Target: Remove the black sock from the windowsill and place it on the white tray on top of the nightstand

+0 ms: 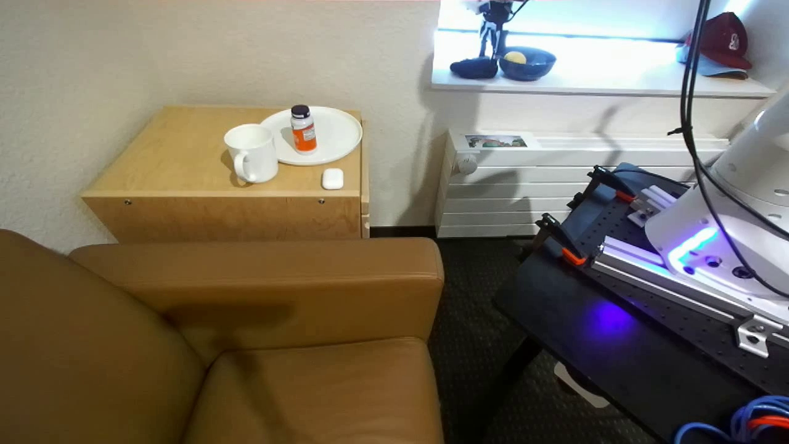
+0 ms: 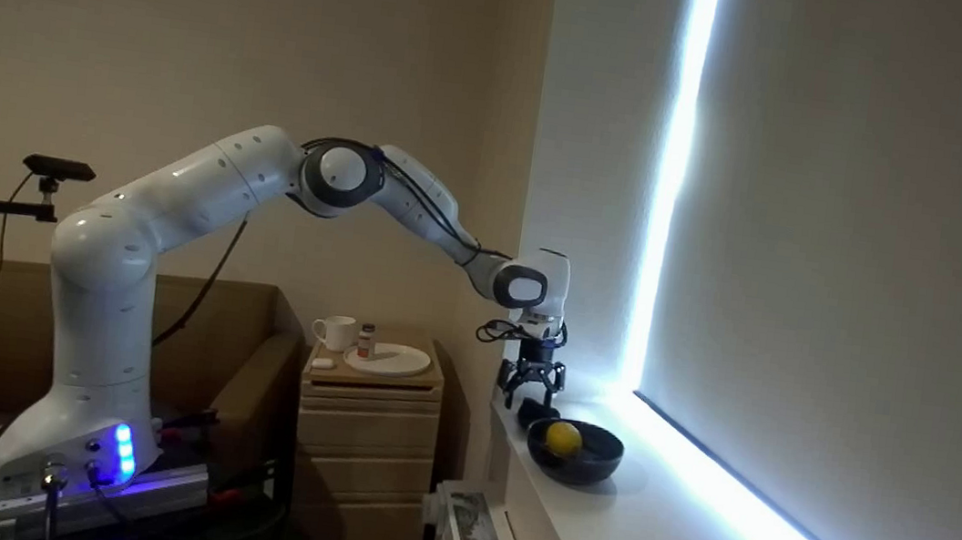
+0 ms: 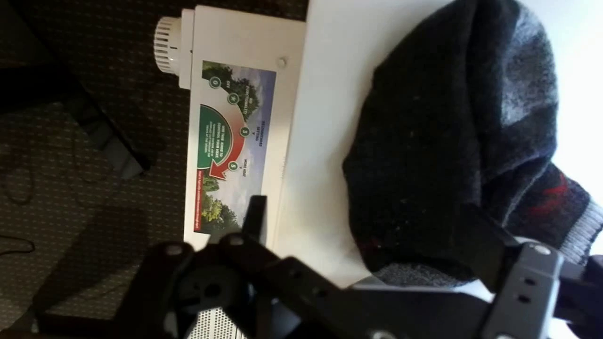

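Observation:
The black sock (image 1: 474, 68) lies bunched on the windowsill (image 1: 592, 77), beside a dark bowl. It shows in an exterior view (image 2: 530, 412) and large in the wrist view (image 3: 419, 141), with grey and red patches. My gripper (image 2: 529, 397) is just above it, pointing down. In the wrist view the gripper (image 3: 366, 214) is open: the left finger is over the sill's edge, the right finger overlaps the sock. Whether it touches the sock I cannot tell. The white tray (image 1: 339, 139) sits on the nightstand (image 1: 185, 148) with a bottle on it; it also shows in an exterior view (image 2: 401, 363).
The dark bowl (image 2: 575, 476) holds a yellow fruit (image 2: 563, 439) close to the gripper. The bottle (image 1: 304, 132) stands on the tray. A white mug (image 1: 256, 154) and small white case (image 1: 333, 179) are near it. A radiator (image 1: 511, 179) is below the sill; caps (image 1: 726, 40) lie farther along.

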